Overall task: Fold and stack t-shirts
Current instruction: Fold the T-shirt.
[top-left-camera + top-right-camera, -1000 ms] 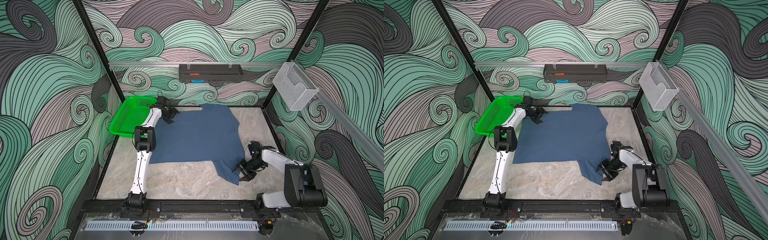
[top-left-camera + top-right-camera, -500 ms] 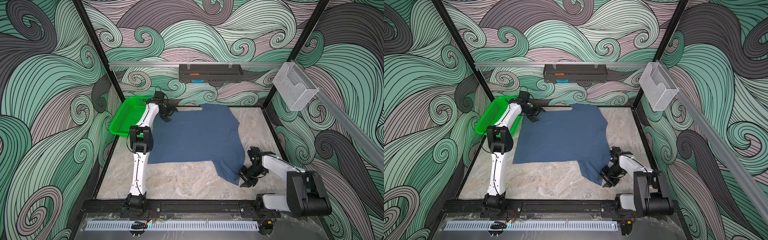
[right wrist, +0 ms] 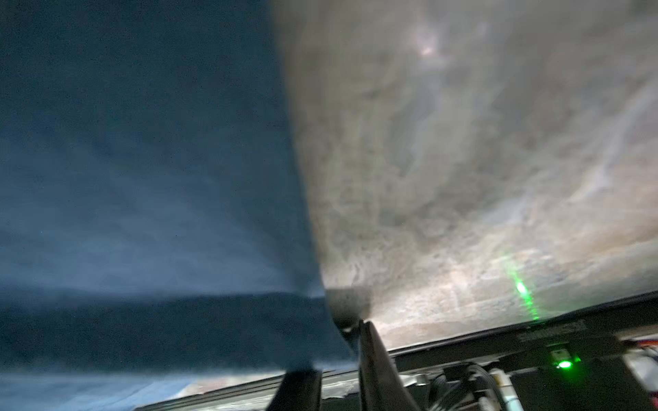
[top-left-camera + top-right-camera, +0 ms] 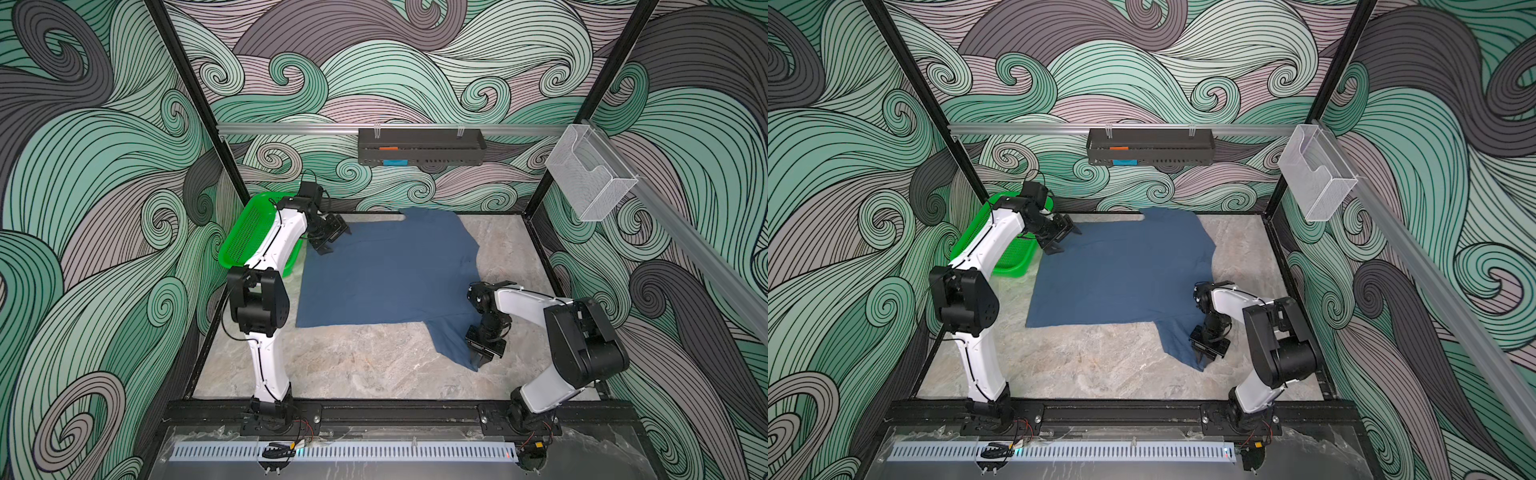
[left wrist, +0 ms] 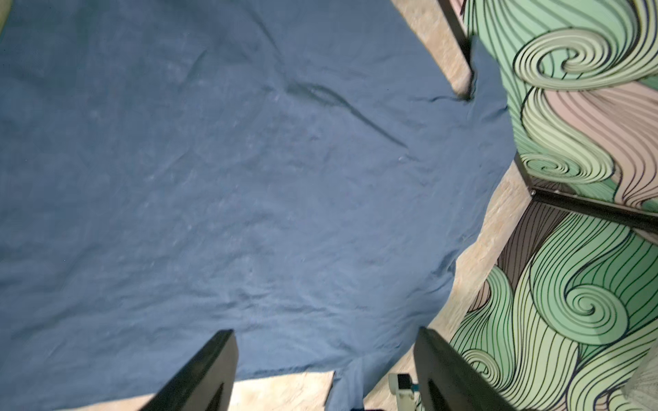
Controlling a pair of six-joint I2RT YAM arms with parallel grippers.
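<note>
A slate-blue t-shirt [image 4: 386, 270] [image 4: 1121, 274] lies spread flat on the marble table. One sleeve reaches toward the near right. My right gripper [image 4: 478, 362] [image 4: 1202, 356] points down at that sleeve's tip and is shut on the cloth. The right wrist view shows the t-shirt [image 3: 142, 178] pinched in the right gripper [image 3: 334, 350]. My left gripper [image 4: 334, 237] [image 4: 1064, 239] hovers open at the shirt's far-left corner, beside the green basket. In the left wrist view the left gripper [image 5: 325, 336] stands wide apart above the t-shirt [image 5: 249, 178], holding nothing.
A green mesh basket [image 4: 245, 241] [image 4: 1013, 257] sits at the far left, partly under my left arm. A black tray [image 4: 419, 145] hangs on the back rail and a wire holder [image 4: 590, 183] on the right rail. Bare marble table [image 4: 353, 365] lies in front of the shirt.
My right gripper has come down a little nearer and shut on the sleeve tip. The left arm's elbow swung toward the near left; its gripper stayed open at the far-left corner.
</note>
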